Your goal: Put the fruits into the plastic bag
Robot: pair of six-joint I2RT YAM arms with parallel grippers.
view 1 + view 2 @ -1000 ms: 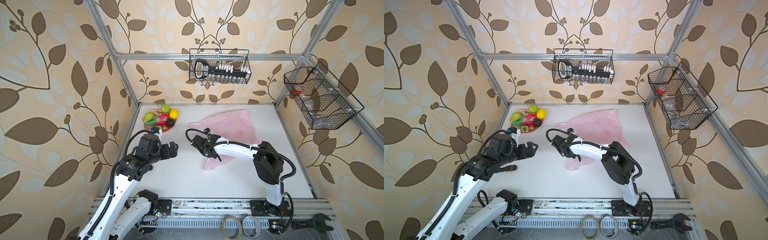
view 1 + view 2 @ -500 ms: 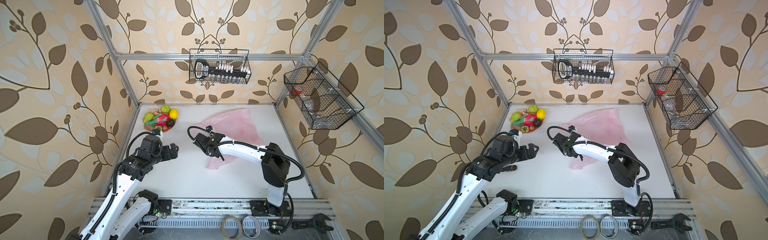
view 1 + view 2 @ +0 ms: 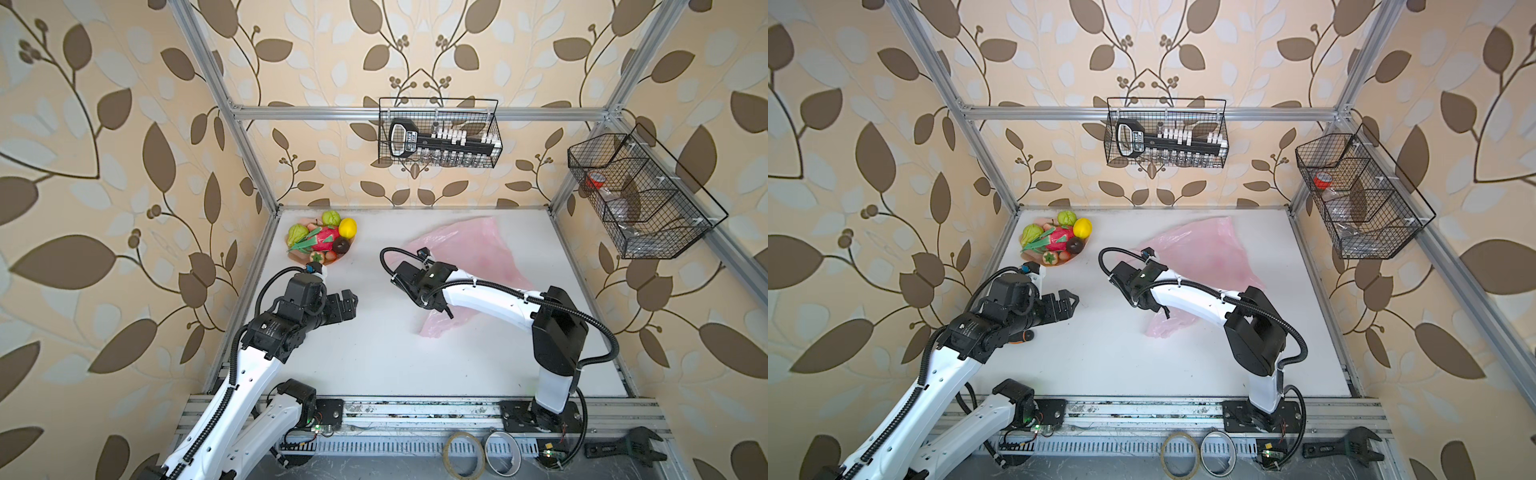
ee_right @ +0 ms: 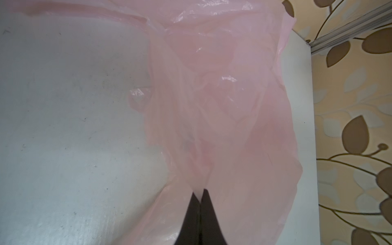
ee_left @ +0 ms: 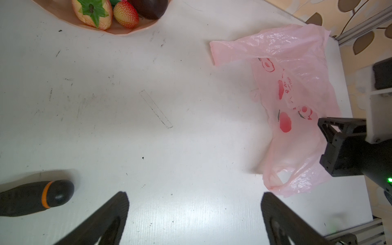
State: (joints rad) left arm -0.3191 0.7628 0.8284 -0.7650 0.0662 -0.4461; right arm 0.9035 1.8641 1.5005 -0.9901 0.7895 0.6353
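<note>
A fold of the plastic bag [image 3: 478, 245], well apart from the dish [image 5: 125, 30], is being pinched by the right gripper [image 4: 200, 196], just shut, so lifting it open is being enabled. The left gripper [image 5: 194, 194] is being held wide, empty, near the dish of fruits [image 3: 322, 239].

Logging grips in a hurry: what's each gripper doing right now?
Left gripper: open, holding nothing.
Right gripper: shut on the plastic bag.
</note>
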